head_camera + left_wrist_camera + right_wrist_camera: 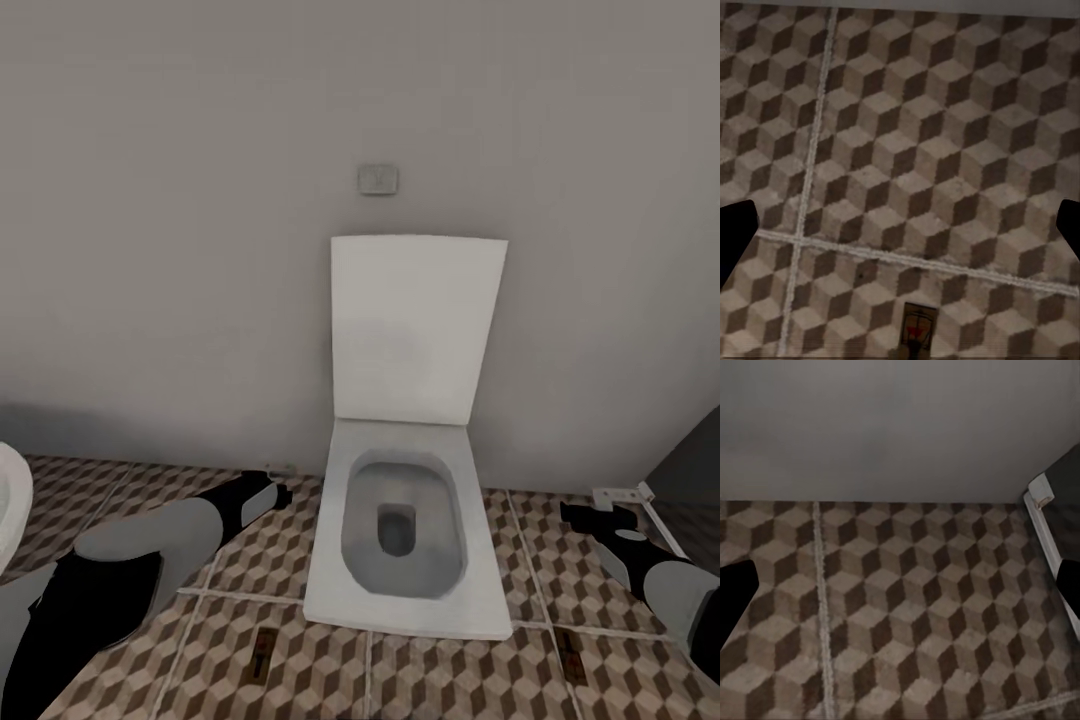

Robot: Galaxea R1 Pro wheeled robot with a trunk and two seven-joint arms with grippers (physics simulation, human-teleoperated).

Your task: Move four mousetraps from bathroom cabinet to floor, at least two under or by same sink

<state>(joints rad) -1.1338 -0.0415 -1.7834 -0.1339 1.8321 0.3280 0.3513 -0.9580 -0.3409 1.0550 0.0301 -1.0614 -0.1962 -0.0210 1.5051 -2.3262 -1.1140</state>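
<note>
Two mousetraps lie flat on the bathroom floor [250, 585], in front of the toilet [405, 540]: the left mousetrap [262, 655] near its left front corner, the right mousetrap [569, 655] past its right front corner, the two well apart. The left wrist view shows one mousetrap [917, 328] on the cube-patterned tile just short of a grout line, with a red mark on its wood; no writing can be read on it. The right wrist view shows bare tile, the grey wall [900, 427] and a white door frame [1047, 521] at a dark opening. The left tool [270, 492] and the right tool [585, 520] hang low over the floor, each spread apart and empty. The toilet lid stands up against the wall, under a flush plate [378, 179]; the bowl holds nothing visible. A white rounded rim [12, 495] shows at the far left.
</note>
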